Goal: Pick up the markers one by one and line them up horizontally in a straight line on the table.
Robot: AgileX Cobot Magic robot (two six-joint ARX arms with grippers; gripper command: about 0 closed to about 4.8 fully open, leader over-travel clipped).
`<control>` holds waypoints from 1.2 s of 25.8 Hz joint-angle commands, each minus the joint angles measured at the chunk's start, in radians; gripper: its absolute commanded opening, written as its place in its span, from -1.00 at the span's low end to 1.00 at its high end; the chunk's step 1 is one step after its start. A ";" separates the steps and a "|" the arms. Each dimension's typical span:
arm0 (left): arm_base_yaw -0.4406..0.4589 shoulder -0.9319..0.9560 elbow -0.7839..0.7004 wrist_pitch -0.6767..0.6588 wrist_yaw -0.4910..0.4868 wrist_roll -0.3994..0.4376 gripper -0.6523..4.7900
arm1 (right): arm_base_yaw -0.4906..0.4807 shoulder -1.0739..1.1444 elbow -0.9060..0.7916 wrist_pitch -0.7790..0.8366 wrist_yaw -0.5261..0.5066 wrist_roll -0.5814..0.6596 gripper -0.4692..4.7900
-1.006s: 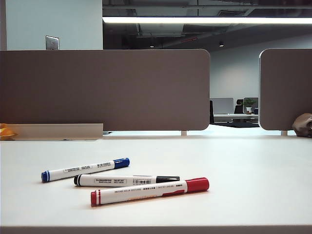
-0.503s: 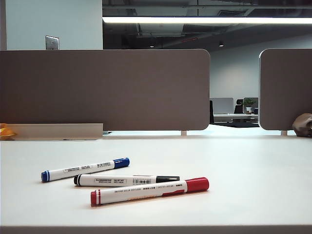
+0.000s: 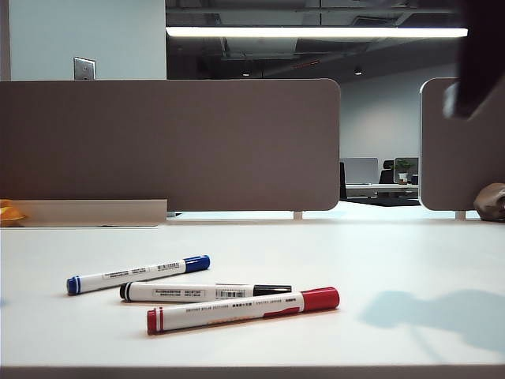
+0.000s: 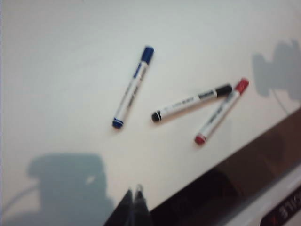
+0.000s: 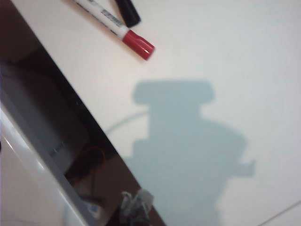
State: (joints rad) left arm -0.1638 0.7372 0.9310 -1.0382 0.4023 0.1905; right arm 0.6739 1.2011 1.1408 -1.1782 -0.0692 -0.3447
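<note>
Three markers lie close together on the white table (image 3: 355, 260), left of its middle: the blue one (image 3: 138, 273) farthest back, the black one (image 3: 205, 293) in the middle, the red one (image 3: 237, 309) nearest the front edge. The left wrist view looks down on the blue marker (image 4: 133, 87), black marker (image 4: 190, 102) and red marker (image 4: 221, 111). My left gripper (image 4: 134, 193) hangs shut and empty above the table's front edge, well short of them. My right gripper (image 5: 136, 200) is shut and empty over the same edge, away from the red marker's cap (image 5: 136, 43).
Two grey-brown divider panels (image 3: 170, 142) (image 3: 461, 142) stand along the back of the table. A dark blurred part of the right arm (image 3: 480, 55) hangs at the upper right, and its shadow (image 3: 442, 312) falls on the table's right side. A brown lump (image 3: 491, 201) sits at the far right.
A dark blurred arm part has come into the exterior view at the upper right, and a shadow has appeared on the right of the table. The markers have not moved.
</note>
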 commanded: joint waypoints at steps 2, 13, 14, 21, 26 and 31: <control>-0.096 0.098 0.003 -0.001 -0.040 0.121 -0.78 | 0.106 0.156 0.093 0.011 0.037 -0.103 -0.82; -0.181 0.166 0.002 0.036 -0.224 0.347 -0.33 | 0.248 0.439 0.224 0.112 0.052 -0.162 -0.37; -0.182 0.166 0.002 0.033 -0.251 0.367 -0.33 | 0.252 0.446 0.224 0.119 0.052 -0.173 -0.38; -0.188 0.166 0.002 0.034 -0.369 0.379 -0.70 | 0.250 0.524 0.222 0.145 0.097 -0.215 -0.40; -0.187 0.166 0.002 0.052 -0.369 0.380 -0.78 | 0.253 0.573 0.222 0.159 0.093 -0.236 -0.41; -0.187 0.166 0.002 0.054 -0.387 0.406 -0.78 | 0.253 0.613 0.222 0.166 0.084 -0.236 -0.41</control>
State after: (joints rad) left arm -0.3519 0.9062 0.9306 -0.9920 0.0330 0.5835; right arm 0.9234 1.8091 1.3617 -1.0164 0.0246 -0.5766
